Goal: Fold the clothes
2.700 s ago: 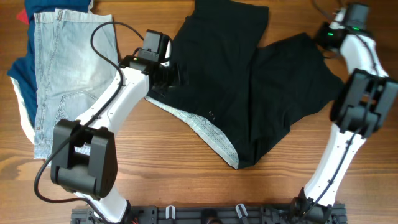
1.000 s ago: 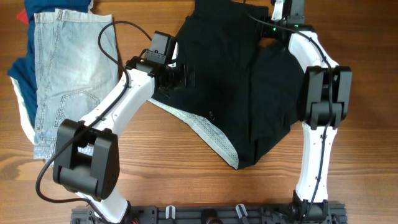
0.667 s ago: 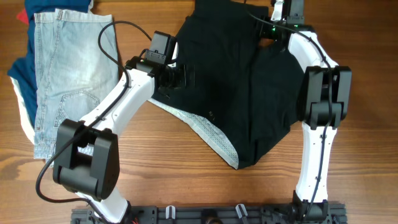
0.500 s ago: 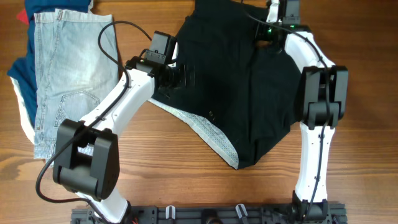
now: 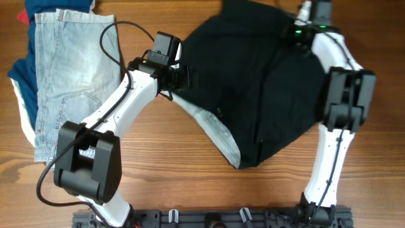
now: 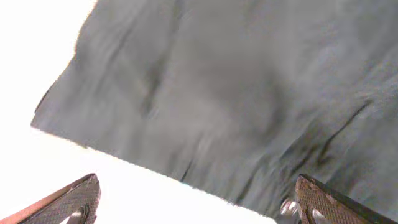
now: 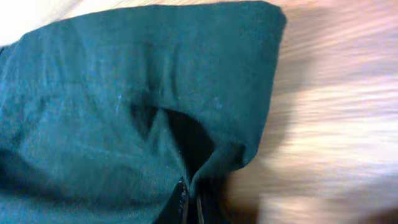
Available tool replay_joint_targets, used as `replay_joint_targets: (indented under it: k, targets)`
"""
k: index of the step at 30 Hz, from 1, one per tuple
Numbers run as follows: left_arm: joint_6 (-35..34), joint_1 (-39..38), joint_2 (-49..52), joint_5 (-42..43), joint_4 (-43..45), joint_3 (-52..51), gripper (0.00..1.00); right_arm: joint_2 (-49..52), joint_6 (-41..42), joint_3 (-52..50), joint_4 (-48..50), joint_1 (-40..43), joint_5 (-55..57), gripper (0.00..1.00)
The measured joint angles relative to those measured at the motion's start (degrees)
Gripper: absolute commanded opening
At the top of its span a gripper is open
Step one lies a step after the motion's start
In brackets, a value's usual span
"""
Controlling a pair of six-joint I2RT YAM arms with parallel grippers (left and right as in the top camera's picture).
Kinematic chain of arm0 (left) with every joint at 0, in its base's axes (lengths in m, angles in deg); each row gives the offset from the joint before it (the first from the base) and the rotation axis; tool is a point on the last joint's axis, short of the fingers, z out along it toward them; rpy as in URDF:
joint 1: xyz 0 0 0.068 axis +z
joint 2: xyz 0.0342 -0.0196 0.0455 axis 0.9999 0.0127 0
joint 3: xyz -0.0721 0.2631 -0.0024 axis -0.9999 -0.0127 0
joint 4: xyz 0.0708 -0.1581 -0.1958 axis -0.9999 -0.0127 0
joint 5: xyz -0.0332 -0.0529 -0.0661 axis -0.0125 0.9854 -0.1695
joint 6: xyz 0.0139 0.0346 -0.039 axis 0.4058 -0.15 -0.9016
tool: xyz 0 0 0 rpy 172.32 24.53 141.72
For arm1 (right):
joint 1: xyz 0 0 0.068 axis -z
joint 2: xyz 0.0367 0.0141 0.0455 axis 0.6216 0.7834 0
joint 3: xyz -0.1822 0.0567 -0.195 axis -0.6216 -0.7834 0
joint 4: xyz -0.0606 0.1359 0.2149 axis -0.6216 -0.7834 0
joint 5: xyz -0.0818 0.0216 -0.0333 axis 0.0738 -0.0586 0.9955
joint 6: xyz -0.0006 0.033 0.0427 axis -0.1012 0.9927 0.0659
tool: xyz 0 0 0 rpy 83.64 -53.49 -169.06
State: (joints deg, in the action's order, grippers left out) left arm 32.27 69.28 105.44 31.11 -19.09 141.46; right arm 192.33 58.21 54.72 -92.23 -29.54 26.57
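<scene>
The black shorts [image 5: 266, 82] lie spread across the middle and right of the table, with the white speckled waistband lining [image 5: 218, 130] turned out along their lower left edge. My left gripper [image 5: 188, 77] hovers at the shorts' left edge. In the left wrist view it is open [image 6: 199, 208], with black fabric [image 6: 236, 93] ahead of its fingers. My right gripper [image 5: 302, 31] is at the shorts' upper right corner. In the right wrist view it is shut [image 7: 189, 205] on a fold of the shorts [image 7: 124, 112].
Light-blue denim shorts [image 5: 69, 69] lie at the far left on top of navy, red and white garments [image 5: 19, 82]. The wooden table [image 5: 158, 183] shows in front of the clothes. The right arm's links stand along the shorts' right side.
My right gripper came in from the far right to the shorts' top edge, shut on the fabric and pulled it right, spreading the black cloth. The left arm hardly moved.
</scene>
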Motion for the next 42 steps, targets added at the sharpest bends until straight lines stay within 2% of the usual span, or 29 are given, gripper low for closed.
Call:
replay_joint_targets:
  k: [9, 14, 16, 17, 18, 20, 21, 22, 27, 34, 42]
  targets:
    - [-0.9, -1.8, 0.5, 0.0, 3.5, 0.0, 1.00, -1.4, 3.3, 0.6, -9.0, 13.5, 0.0, 0.04]
    - [-1.3, -3.4, 3.0, 0.0, 8.8, 0.0, 1.00, -1.9, 4.2, 0.8, -12.5, 15.4, 0.5, 0.05]
    - [-1.5, -3.7, 4.2, 0.0, 12.2, 0.0, 1.00, -2.4, 3.8, 0.7, -14.3, 15.2, 1.3, 0.18]
    - [-1.8, -3.6, 4.7, 0.0, 14.3, 0.0, 1.00, -2.6, 3.5, 0.7, -14.7, 15.1, 1.4, 0.33]
    - [-2.2, -3.5, 5.2, 0.0, 17.3, 0.0, 1.00, -3.0, 2.2, 0.7, -15.1, 14.9, 1.5, 0.53]
    - [-2.4, -3.2, 5.8, 0.1, 21.7, 0.0, 1.00, -4.0, -0.1, 0.3, -16.0, 14.5, 1.9, 0.80]
    - [-2.6, -3.0, 6.0, 0.2, 22.8, 0.1, 1.00, -4.5, -1.0, 0.1, -16.5, 14.2, 2.2, 0.88]
    - [-2.6, -2.7, 6.2, 0.3, 23.5, 0.4, 1.00, -5.4, -2.1, -0.3, -17.3, 13.9, 2.4, 0.91]
    - [-3.0, 0.0, 9.7, 0.3, 24.2, 6.9, 1.00, -12.6, -5.7, -0.9, -19.0, 13.1, 2.8, 0.94]
    - [-2.1, 0.8, 18.8, 0.3, 25.3, 14.1, 1.00, -23.2, -6.6, -0.9, -21.0, 12.9, 2.9, 0.92]
    - [3.0, 0.8, 23.8, 0.3, 26.4, 14.1, 1.00, -23.2, -6.6, -0.9, -20.6, 9.7, 3.0, 0.92]
